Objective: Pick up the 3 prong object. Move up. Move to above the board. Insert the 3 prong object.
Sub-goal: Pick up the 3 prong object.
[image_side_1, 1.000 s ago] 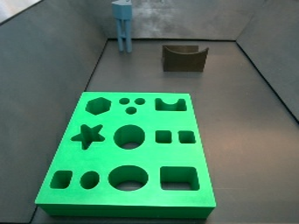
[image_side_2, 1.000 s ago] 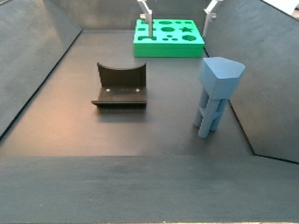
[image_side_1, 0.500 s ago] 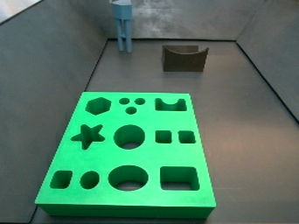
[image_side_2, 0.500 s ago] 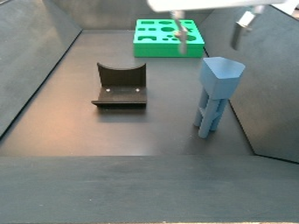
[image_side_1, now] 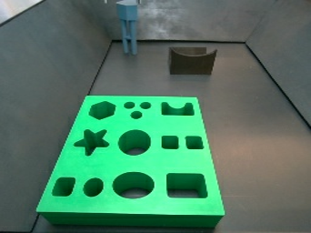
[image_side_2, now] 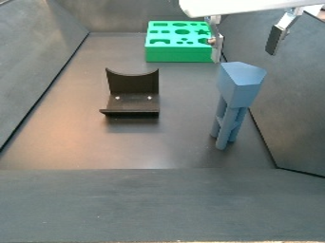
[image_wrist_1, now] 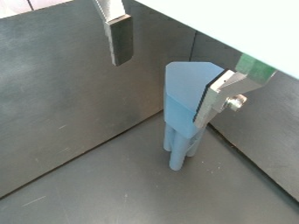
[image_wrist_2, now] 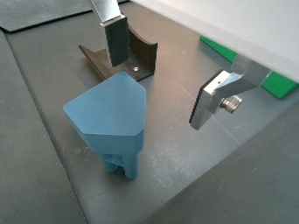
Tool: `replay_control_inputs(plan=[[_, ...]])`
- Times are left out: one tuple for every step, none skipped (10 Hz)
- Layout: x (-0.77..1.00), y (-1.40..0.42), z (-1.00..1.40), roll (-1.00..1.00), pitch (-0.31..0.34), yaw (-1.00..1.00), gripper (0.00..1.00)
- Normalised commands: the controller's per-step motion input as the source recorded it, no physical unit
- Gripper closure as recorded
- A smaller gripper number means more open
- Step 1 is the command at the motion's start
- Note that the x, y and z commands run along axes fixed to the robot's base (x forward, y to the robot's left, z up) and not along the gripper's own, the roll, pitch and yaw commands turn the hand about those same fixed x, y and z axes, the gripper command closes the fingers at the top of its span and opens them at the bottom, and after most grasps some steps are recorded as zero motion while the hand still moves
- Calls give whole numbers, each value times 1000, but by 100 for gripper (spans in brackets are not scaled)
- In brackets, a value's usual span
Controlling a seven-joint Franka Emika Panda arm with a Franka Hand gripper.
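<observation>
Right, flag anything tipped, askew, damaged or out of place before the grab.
Nothing stands out. The 3 prong object stands upright on its prongs near the wall, the board lies flat, and the dark brown notched block sits apart from both. The tool hangs open above the 3 prong object, touching nothing.

Gripper (image_side_2: 246, 36) body cut off; 3 prong object (image_side_1: 126, 25) top cropped.

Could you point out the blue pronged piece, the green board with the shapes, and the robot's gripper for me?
3 prong object (image_side_2: 238, 84): side view, on its blocky top.
Board (image_side_1: 115, 166): side view, on bare green between cut-outs.
Gripper (image_wrist_2: 167, 68): wrist view, midway between its open fingertips, above the 3 prong object.
</observation>
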Motion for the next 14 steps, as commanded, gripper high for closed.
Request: replay_control_inputs(plan=[[169, 0, 63, -166, -131, 0, 0], [209, 0, 69, -193, -161, -14, 0], [100, 40, 0, -174, -153, -6, 0], [0, 129, -17, -139, -146, 0, 0], [-97, 206, -131, -80, -114, 14, 0], [-83, 254, -186, -133, -160, 9, 0], [-37, 217, -100, -177, -184, 0, 0], [-71, 134, -111, -167, -234, 0, 0], [-29, 131, -83, -184, -237, 0, 0], [-26, 140, -80, -181, -230, 0, 0], [0, 120, -60, -191, -241, 0, 0], [14, 37, -54, -150, -244, -37, 0], [0, 34, -146, -104, -211, -43, 0], [3, 34, -214, -104, -219, -51, 0]])
